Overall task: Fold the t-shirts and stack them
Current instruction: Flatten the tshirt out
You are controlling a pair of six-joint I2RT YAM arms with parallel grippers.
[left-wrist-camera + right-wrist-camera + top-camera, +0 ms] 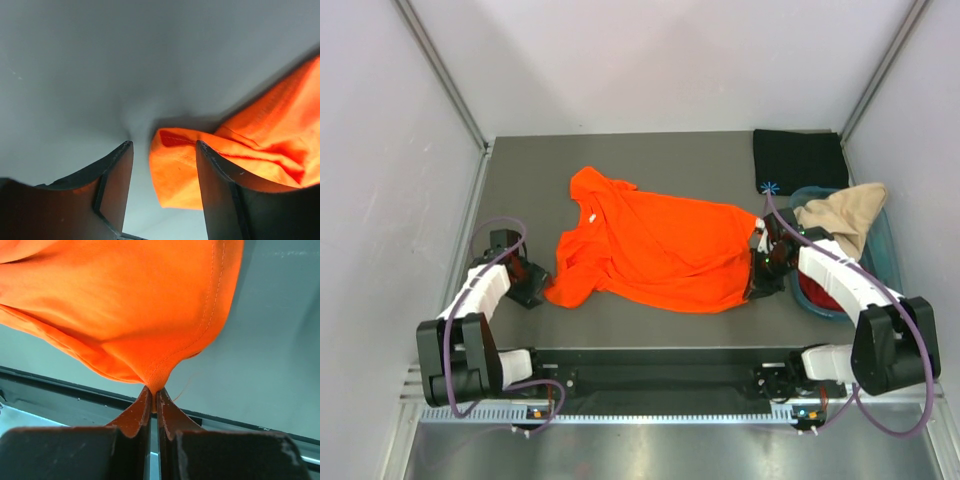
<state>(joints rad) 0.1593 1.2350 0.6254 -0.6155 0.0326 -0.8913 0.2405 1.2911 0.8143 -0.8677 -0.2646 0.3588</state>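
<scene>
left gripper [530, 285] down low at the orange t-shirt [660, 245] sleeve tip, jaws apart, gripping nothing, right gripper [760, 275] pinched tight on its hem, four shirts total, orange spread mid-table [670, 160], black t-shirt [798, 160] folded far right, beige t-shirt [840, 215] and dark red t-shirt [820, 290] in one teal tub [885, 240]

Left gripper [164, 146] sat low over a plain grey matte table surface [100, 65], jaws apart. Two dark plastic fingers [117, 185] rose from the bottom edge, the left one's inner face tinted orange by reflection. Bright orange cloth t-shirt [270, 145] lay rumpled at right. Its stitched hem end reached into the gap between the fingertips, against the right finger. Bare table showed between cloth and left finger.
</scene>
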